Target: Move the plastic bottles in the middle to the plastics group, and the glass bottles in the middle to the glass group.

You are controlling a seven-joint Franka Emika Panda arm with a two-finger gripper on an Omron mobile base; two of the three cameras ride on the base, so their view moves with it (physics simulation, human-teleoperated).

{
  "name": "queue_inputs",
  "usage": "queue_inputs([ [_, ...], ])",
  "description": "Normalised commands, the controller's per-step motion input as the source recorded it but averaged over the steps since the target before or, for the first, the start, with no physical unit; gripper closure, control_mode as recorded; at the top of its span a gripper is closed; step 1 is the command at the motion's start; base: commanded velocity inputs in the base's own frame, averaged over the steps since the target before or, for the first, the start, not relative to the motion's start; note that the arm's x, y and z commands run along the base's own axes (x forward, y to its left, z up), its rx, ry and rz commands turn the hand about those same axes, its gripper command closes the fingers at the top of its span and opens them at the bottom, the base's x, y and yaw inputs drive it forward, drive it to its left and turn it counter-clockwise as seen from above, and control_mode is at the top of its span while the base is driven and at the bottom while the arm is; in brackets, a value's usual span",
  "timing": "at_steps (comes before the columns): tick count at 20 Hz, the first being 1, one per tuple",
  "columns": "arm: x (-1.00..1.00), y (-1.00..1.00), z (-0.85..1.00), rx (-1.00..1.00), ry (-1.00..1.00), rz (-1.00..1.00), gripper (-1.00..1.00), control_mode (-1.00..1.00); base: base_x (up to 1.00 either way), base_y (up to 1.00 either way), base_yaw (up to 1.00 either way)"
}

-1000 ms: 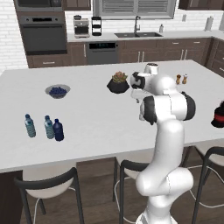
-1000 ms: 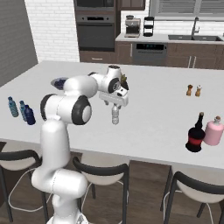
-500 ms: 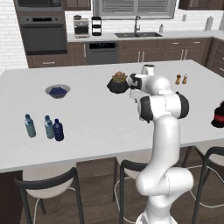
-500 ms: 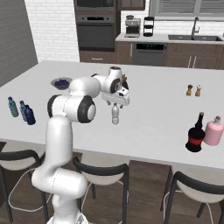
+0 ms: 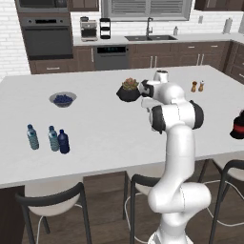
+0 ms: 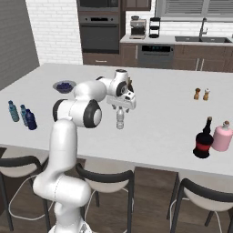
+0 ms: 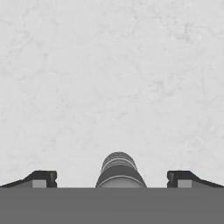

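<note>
Positioning over the clear bottle (image 6: pixel 120 119)

Gripper (image 7: pixel 112 178) fully open, holding nothing, fingers straddling the cap. Bottle probably light, smooth, easily tipped; grasp the body just below the cap.

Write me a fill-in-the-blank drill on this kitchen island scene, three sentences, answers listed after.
1. The tool hangs with its jaws ____ above the clear bottle.
2. The navy bottle stands beside the two ____ water bottles.
3. The dark red bottle stands next to the ____ vessel on the counter.

Missing words: open; teal-blue; pink
</note>
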Motion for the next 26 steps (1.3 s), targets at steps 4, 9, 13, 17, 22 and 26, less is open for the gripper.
queue_inputs([
  [4,-0.03,0.01,0.0,0.0,0.0,0.0,-1.0,-1.0,0.0,0.0,0.0],
  [9,-0.16,0.0,0.04,0.0,0.0,0.0,-1.0,-1.0,0.0,0.0,0.0],
  [13,-0.18,0.0,0.06,0.0,0.0,0.0,-1.0,-1.0,0.0,0.0,0.0],
  [17,-0.17,0.03,0.01,0.0,0.0,0.0,-1.0,-1.0,0.0,0.0,0.0],
  [22,-0.35,0.08,0.0,0.0,0.0,0.0,-1.0,-1.0,0.0,0.0,0.0],
  [26,-0.11,0.04,-0.08,-0.02,0.0,0.0,-1.0,-1.0,0.0,0.0,0.0],
])
